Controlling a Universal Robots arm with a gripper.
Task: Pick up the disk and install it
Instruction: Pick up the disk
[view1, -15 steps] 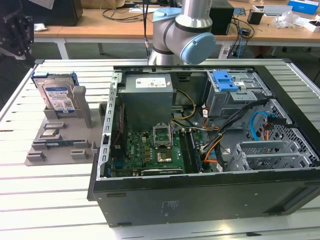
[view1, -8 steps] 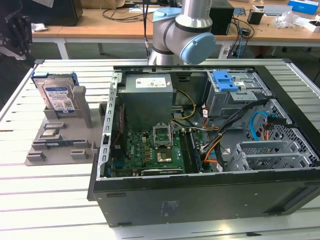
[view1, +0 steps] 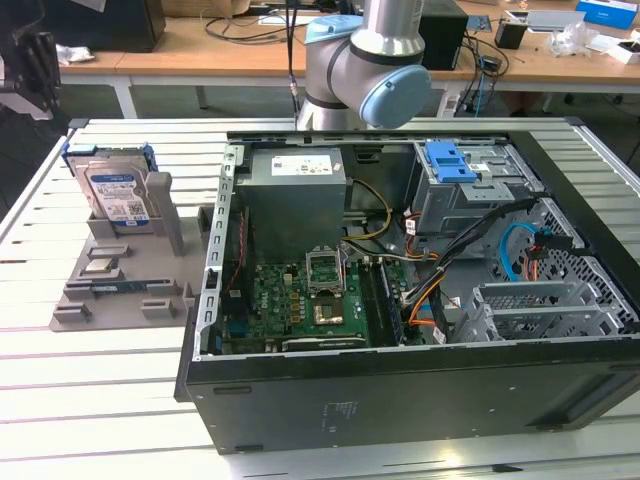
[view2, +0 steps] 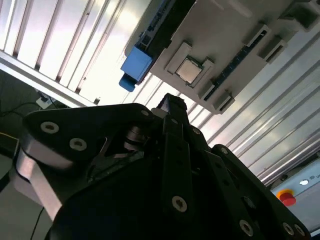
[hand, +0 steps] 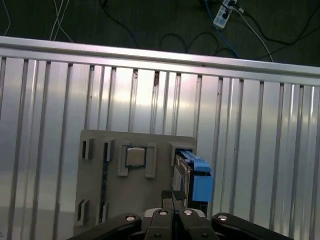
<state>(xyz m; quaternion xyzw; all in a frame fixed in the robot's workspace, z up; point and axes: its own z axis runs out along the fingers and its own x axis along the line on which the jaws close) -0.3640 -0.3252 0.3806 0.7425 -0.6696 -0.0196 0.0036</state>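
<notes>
Disk (view1: 115, 192), silver with blue plastic frame, stands upright in grey holder (view1: 115, 310); claw (hand: 173, 195) pressed together.

Exterior view: the arm (view1: 372, 60) is cut off by the top edge. The lower part of the disk (view1: 112, 188) is hidden in the slot of the grey holder (view1: 120, 292). First wrist view: the gripper (hand: 173, 196) is cut off by the bottom edge and covers one edge of the holder. Second wrist view: the gripper's dark body hides much of the surface (view2: 75, 45).
</notes>
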